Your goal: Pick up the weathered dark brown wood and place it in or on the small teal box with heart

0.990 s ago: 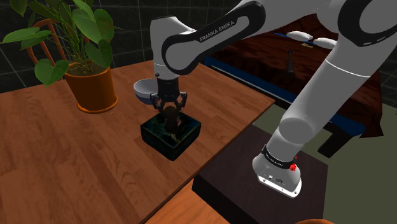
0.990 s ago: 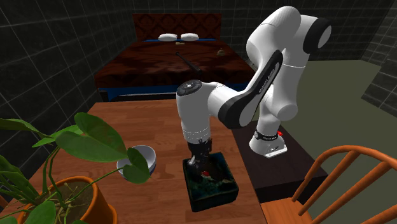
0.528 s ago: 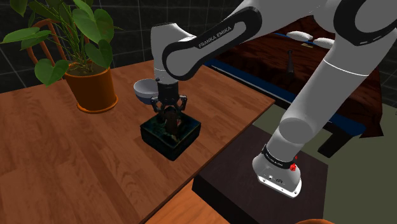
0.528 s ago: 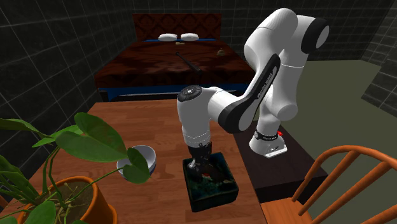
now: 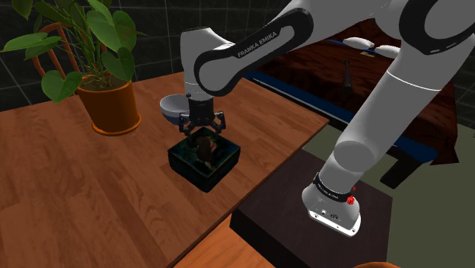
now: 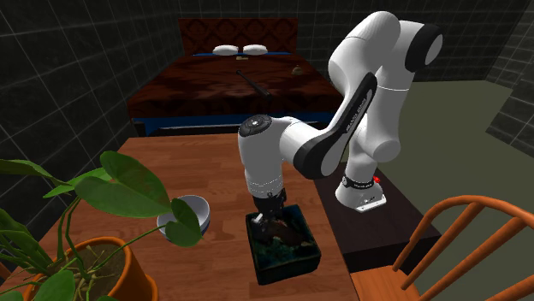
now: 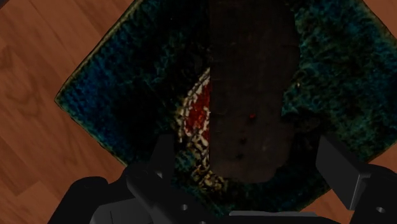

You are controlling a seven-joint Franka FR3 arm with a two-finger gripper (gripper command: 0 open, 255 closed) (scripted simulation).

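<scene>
My fingers [image 7: 344, 173] stand spread apart, clear of the wood [image 7: 251, 95], a rough dark brown block. It lies inside the square teal box [image 7: 114, 95], across its red heart [image 7: 198, 114], on the wooden tabletop [image 7: 38, 51].

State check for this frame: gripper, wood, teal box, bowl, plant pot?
gripper: open, fingers apart on either side of the wood, not touching it
dark brown wood: inside the box, not held
teal box: open-topped, on the table, holding the wood
bowl: upright on the table
plant pot: upright on the table
</scene>
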